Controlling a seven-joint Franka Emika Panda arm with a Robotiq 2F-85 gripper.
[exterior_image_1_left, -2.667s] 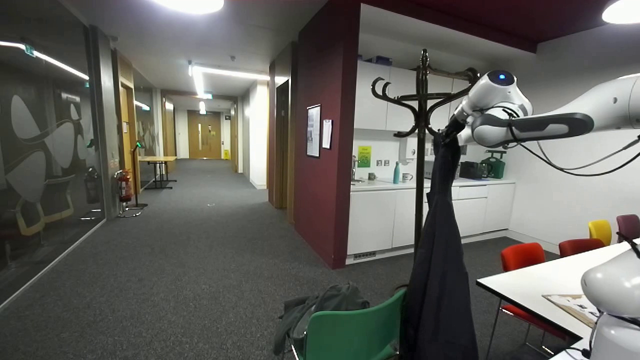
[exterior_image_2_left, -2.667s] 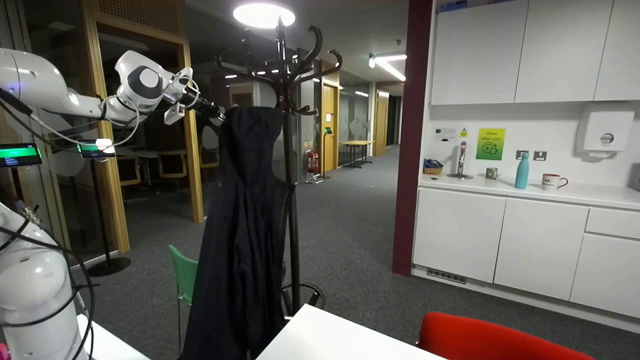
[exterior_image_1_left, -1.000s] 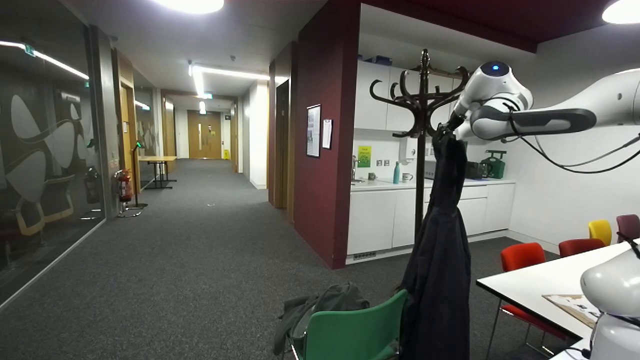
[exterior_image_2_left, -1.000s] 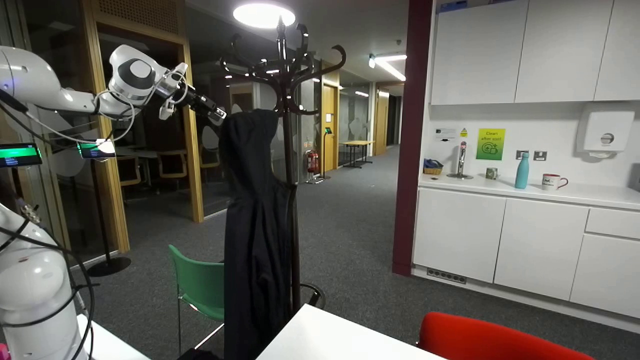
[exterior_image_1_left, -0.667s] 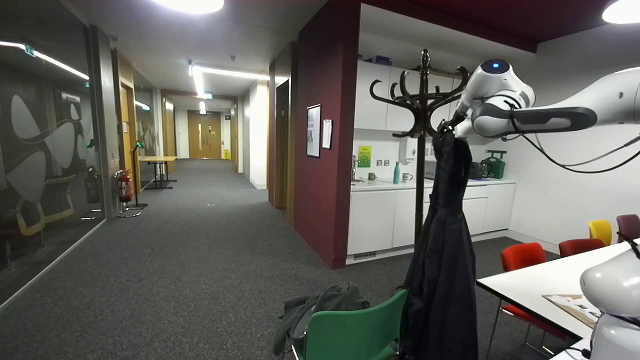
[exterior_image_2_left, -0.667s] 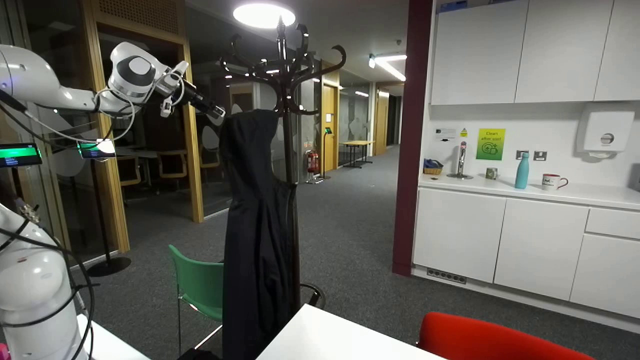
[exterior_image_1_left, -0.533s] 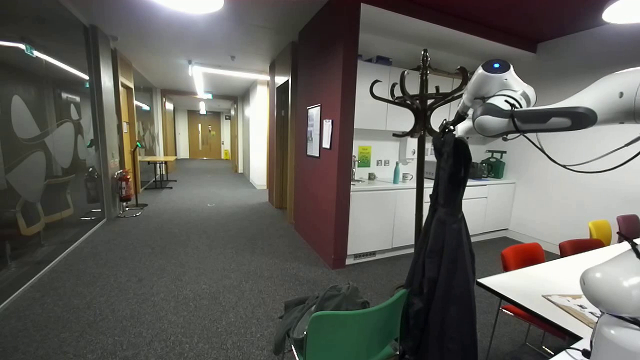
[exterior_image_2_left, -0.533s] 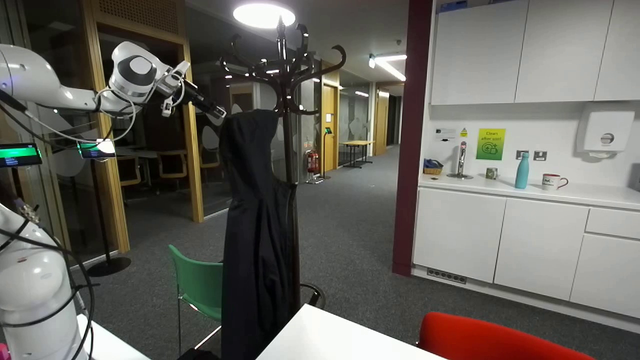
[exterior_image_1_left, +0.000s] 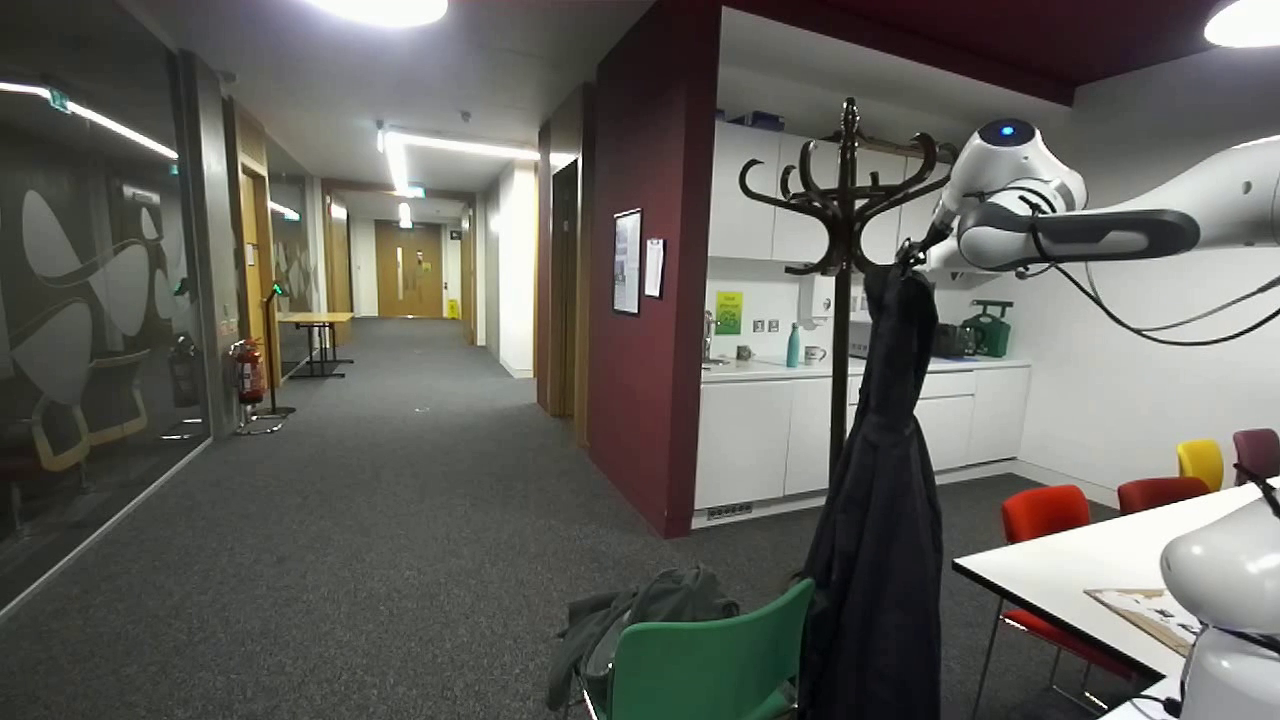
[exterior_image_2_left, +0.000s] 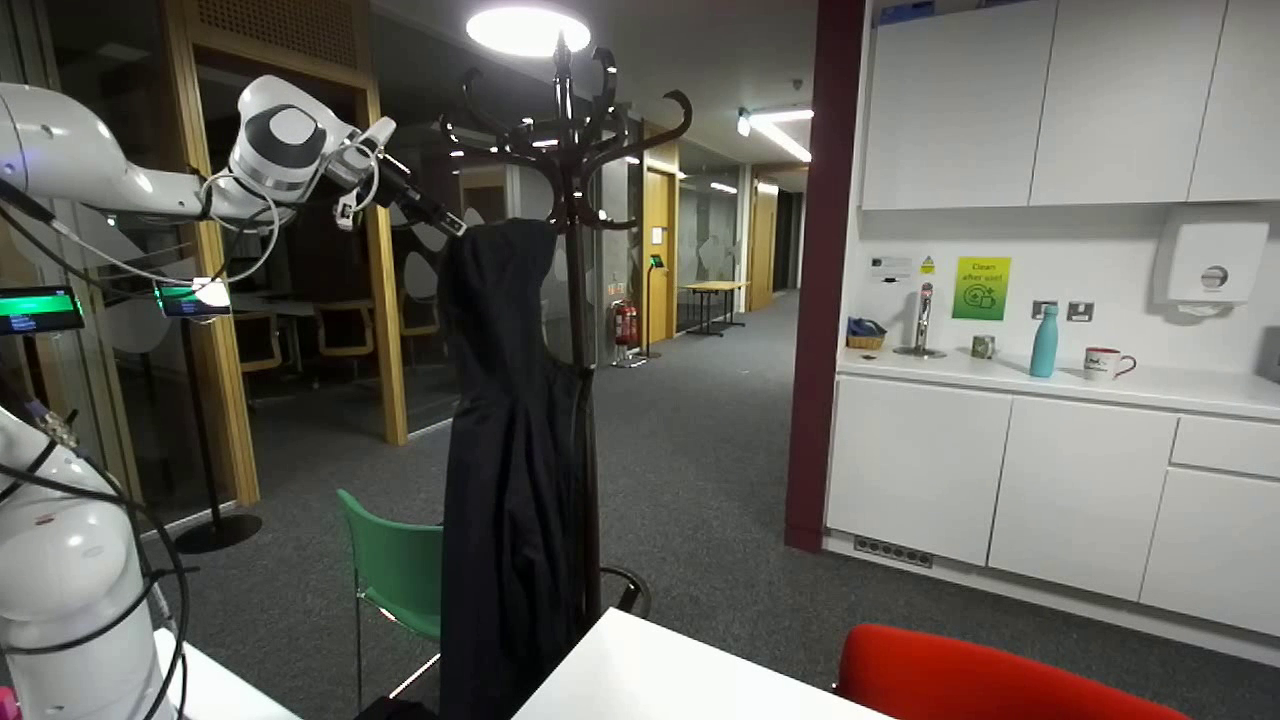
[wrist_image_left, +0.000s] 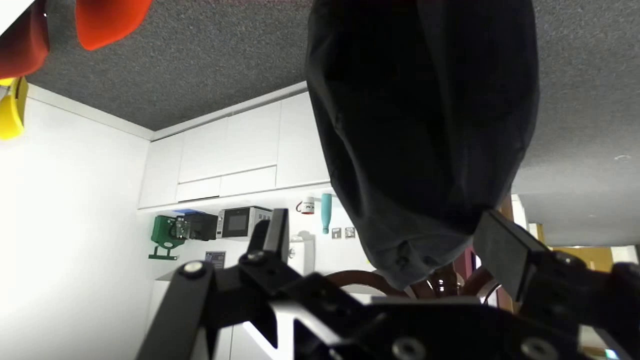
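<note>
A black hooded coat (exterior_image_1_left: 880, 480) hangs by its top from the dark curved-arm coat stand (exterior_image_1_left: 843, 330); the arm bearing it is hidden under the fabric. In the wrist view, which is upside down, my gripper (wrist_image_left: 382, 225) has its jaws wide apart. The tip of the coat (wrist_image_left: 410, 250) shows between them. One finger (wrist_image_left: 277, 232) stands clear of the cloth; the other overlaps its edge, and I cannot tell whether they touch. In an exterior view the gripper (exterior_image_2_left: 458, 225) is right beside the coat's top (exterior_image_2_left: 505, 245), on the robot's side.
A green chair (exterior_image_1_left: 710, 655) with a grey garment (exterior_image_1_left: 650, 610) on it stands by the coat's lower part. A white table (exterior_image_2_left: 660, 675) and red chair (exterior_image_2_left: 980, 680) are near the stand. Behind lies a kitchen counter (exterior_image_2_left: 1000, 385) with a teal bottle (exterior_image_2_left: 1044, 342) and mugs.
The jaws have opened and let go of the coat, which stays hanging on the stand. The stand's arms have turned since the earliest frames. The gripper has lately shifted slightly up and sideways.
</note>
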